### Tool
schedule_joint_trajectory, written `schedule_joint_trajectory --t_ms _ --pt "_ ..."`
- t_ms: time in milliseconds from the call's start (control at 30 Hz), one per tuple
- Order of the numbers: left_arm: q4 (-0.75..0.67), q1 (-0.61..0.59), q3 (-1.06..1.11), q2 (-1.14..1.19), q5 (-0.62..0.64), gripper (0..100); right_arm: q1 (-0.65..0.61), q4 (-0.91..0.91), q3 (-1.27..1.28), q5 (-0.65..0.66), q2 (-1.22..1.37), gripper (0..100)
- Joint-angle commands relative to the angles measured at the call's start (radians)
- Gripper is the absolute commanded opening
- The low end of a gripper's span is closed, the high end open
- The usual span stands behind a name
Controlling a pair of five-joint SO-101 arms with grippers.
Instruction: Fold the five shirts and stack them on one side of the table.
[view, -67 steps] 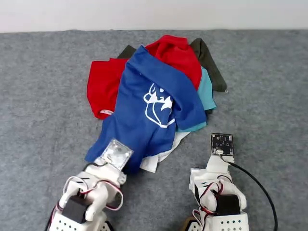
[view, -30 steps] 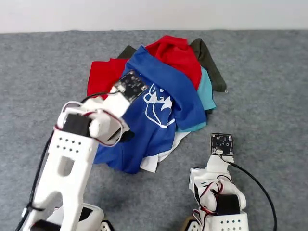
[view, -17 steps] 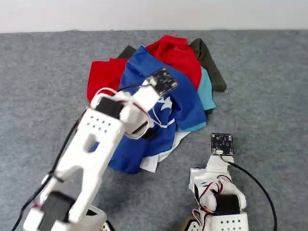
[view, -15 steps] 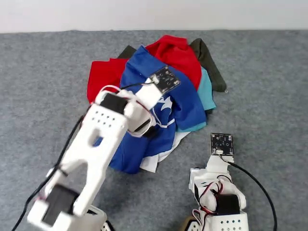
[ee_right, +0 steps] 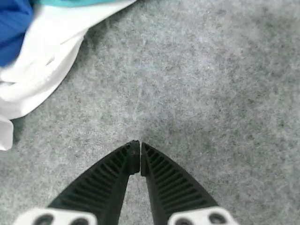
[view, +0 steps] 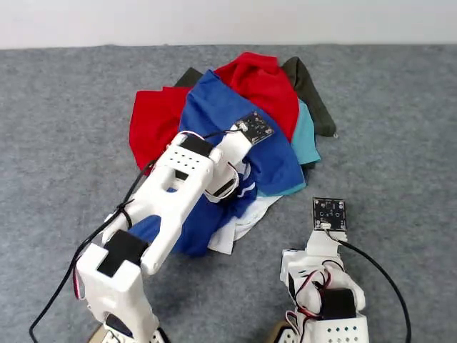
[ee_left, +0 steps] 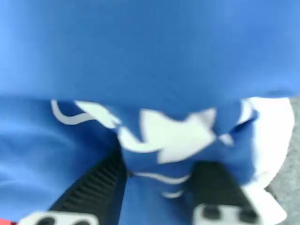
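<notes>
- Gripping noted: L gripper [ee_left: 161, 165] jaws part open, closing on a bunched fold of blue shirt [view: 214, 107], at the white print.
- R gripper [ee_right: 140, 157] jaws clenched, empty, over grey table cover [view: 57, 107], near white shirt [ee_right: 42, 56] edge.
- Change: L arm swung from near edge up over the pile, jaws empty; blue shirt's lower part still spread toward near edge. R arm unmoved.
- Pile, centre-back: red shirt [view: 153, 125], teal shirt [view: 305, 136], dark shirt [view: 307, 89] under the blue.
- Assessment: no fold under way; nothing stacked yet.
</notes>
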Motion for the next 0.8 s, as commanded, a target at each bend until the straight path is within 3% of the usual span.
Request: schedule_joint_trajectory --t_ms 0,367,767 --pt "0.014 -0.034 -0.036 -0.089 0.014 1 -0.004 -0.007 0.014 0.011 -0.01 0.9" --pt "0.087 -0.341 -0.033 -0.615 0.068 1 -0.004 -0.007 0.014 0.011 -0.01 0.9" --pt "-0.064 -0.916 -0.035 -0.838 0.058 1 -0.004 -0.007 0.014 0.011 -0.01 0.9"
